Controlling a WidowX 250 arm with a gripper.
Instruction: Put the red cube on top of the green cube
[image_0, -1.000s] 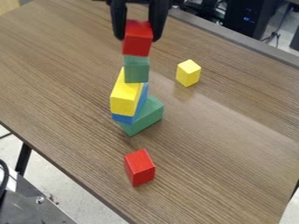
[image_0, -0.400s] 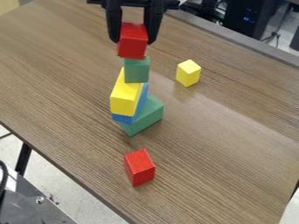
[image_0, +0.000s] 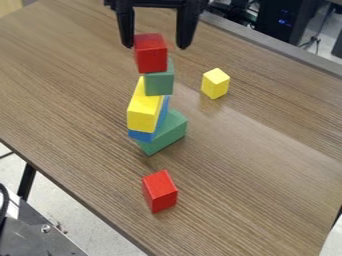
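1. Wood-grained table: the supporting surface, seen from above at a slant.
2. Black two-finger gripper: positioned at the upper edge, its fingers spread apart. The red cube lies between and partly below the fingertips, closer in view to the finger at the view's left; a wider gap separates it from the other.
3. Tower: five blocks, upright but irregularly aligned. With the two loose blocks, the total is seven: two red, two green, two yellow and one blue.
4. Oblong green block: the tower's base, flat on the table.
5. Oblong yellow block: third from the base, resting on the blue block.
6. Loose red block and loose yellow block: the former on the near side of the tower, the latter beyond it toward the view's right.
7. Green cube: on the yellow block, with the red cube on top, offset toward the view's left.
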